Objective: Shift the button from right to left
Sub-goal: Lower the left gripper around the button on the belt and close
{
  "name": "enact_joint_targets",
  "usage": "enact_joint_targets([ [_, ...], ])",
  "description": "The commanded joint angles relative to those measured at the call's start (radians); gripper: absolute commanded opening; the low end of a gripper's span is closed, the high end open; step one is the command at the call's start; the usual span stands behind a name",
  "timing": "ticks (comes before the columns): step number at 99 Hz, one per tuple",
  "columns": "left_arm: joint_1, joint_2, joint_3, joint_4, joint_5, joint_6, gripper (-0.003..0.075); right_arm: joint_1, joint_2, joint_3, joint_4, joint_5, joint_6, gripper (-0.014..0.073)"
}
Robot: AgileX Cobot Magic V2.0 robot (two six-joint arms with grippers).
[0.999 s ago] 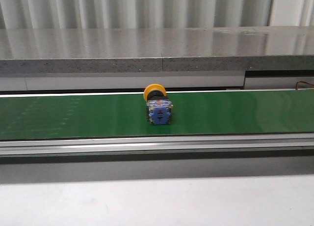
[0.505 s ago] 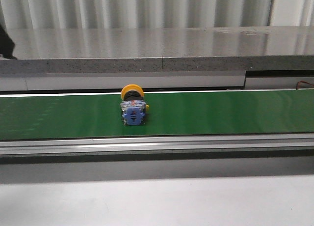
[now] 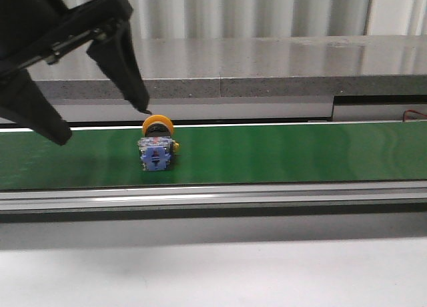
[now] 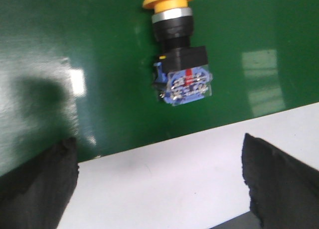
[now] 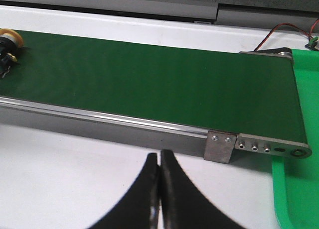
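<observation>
The button [image 3: 157, 150] lies on its side on the green conveyor belt [image 3: 300, 153], left of centre, with its orange cap toward the back and its blue block toward the front. My left gripper [image 3: 101, 123] hangs open above the belt, just left of the button and apart from it. One dark fingertip [image 3: 142, 108] is close over the cap. In the left wrist view the button [image 4: 179, 64] lies beyond the wide-apart fingers [image 4: 40, 184], with nothing between them. My right gripper [image 5: 159, 157] is shut and empty over the white table; the button [image 5: 7, 45] shows far off at the belt's other end.
A grey stone ledge [image 3: 267, 63] runs behind the belt, and a metal rail [image 3: 267, 197] runs along its front. White table surface [image 3: 233, 273] lies nearer. A green mat [image 5: 299, 189] and the roller bracket [image 5: 259, 147] sit at the belt's right end.
The button has travelled left along the belt, from about centre to left of centre. My left gripper has come into the front view from the upper left, open, down beside it.
</observation>
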Motion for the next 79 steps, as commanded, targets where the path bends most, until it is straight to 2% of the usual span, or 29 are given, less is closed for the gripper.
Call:
enact_joint_targets([
  [1,-0.030,0.008,-0.076,-0.006,-0.032,-0.031,0.0637,0.003,0.009,-0.024,-0.008,-0.078,-0.006,-0.0067],
  [20,-0.040,0.093,-0.149,0.023,0.002,-0.069,0.0637,0.003,0.009,-0.024,-0.008,-0.078,-0.006,-0.0067],
  [59,-0.077,0.190,-0.181,0.289,0.048,-0.267,0.0623,0.003,0.009,-0.024,-0.008,-0.078,-0.006,-0.0067],
  [66,-0.077,0.194,-0.181,0.291,0.044,-0.266,0.0576,0.003,0.009,-0.024,-0.008,-0.078,-0.006,-0.0067],
  [71,-0.077,0.194,-0.181,0.291,0.039,-0.274,0.0510,0.003,0.009,-0.024,-0.008,-0.078,-0.006,-0.0067],
  [79,-0.077,0.194,-0.184,0.295,0.039,-0.274,0.0343,0.003,0.009,-0.024,-0.008,-0.078,-0.006,-0.0067],
])
